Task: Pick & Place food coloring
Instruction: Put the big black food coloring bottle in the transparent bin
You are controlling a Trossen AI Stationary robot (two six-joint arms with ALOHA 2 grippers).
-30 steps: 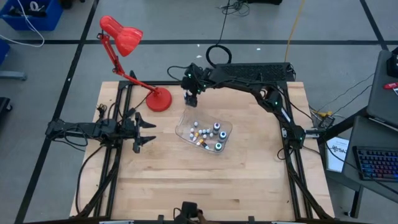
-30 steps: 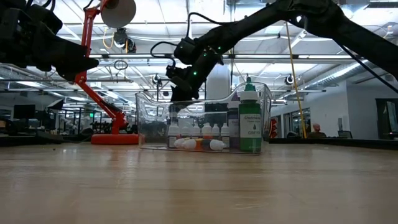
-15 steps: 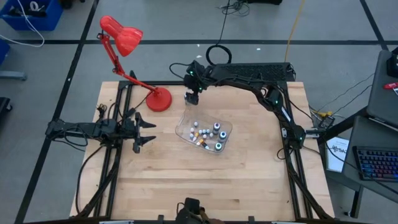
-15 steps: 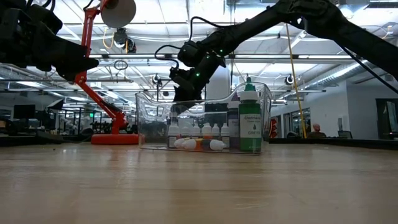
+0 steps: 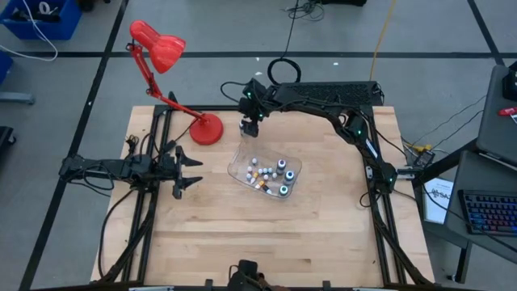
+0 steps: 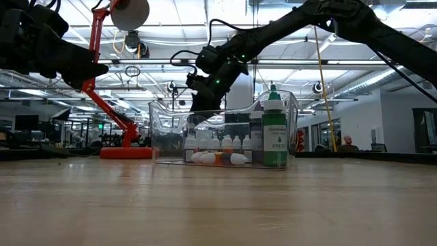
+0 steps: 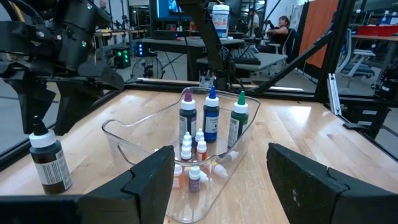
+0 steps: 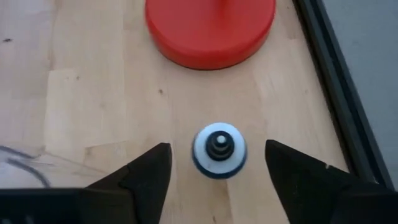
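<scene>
A dark food coloring bottle [image 8: 219, 150] with a white cap stands upright on the wood, its base on the table, just right of the red lamp's base [image 8: 210, 25]. My right gripper [image 5: 249, 126] hangs over it, slanting down. It is open, with one finger on each side of the cap and a gap on both sides. The left wrist view shows the same bottle [image 7: 47, 160] under that gripper. More food coloring bottles [image 7: 210, 117] stand or lie in a clear tub [image 5: 240, 155]. My left gripper [image 5: 191, 170] waits open at the table's left.
The red desk lamp [image 5: 158, 44] stands on its round base [image 5: 207, 129] at the far left, close to the right gripper. The clear tub [image 7: 124, 144] sits mid-table with several small bottles. Bare wood lies toward the near edge.
My right arm's wrist has shifted slightly toward the far right and turned a little. It stays over the same spot beside the lamp base.
</scene>
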